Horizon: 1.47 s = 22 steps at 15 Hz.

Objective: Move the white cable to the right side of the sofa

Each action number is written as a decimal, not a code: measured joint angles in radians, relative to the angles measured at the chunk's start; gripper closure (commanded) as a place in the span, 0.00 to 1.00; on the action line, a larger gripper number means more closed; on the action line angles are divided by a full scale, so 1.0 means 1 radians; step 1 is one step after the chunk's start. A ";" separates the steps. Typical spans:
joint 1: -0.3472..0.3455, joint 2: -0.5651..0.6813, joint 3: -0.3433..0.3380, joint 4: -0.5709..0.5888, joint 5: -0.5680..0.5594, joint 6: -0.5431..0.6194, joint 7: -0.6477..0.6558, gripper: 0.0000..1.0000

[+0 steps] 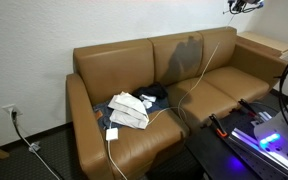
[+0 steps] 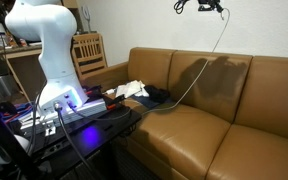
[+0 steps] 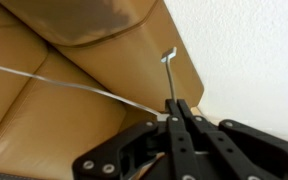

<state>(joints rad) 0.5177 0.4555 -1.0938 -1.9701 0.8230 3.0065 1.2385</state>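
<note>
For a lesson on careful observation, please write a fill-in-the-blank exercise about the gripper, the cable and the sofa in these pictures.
1. In the wrist view, the gripper is ____ on the cable.
2. The cable's colour is ____.
3. In an exterior view, the gripper hangs ____ the sofa, and the cable runs down from it to the seat.

Missing words: shut; white; above.
</note>
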 measured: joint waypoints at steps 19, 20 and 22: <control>-0.538 0.847 0.006 0.678 -0.014 -0.436 1.289 0.71; -0.539 0.879 -0.021 0.697 -0.029 -0.477 1.366 0.65; -0.529 0.914 -0.060 0.718 0.070 -0.540 1.365 0.50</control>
<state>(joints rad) -0.0115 1.3691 -1.1541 -1.2526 0.8931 2.4668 2.6033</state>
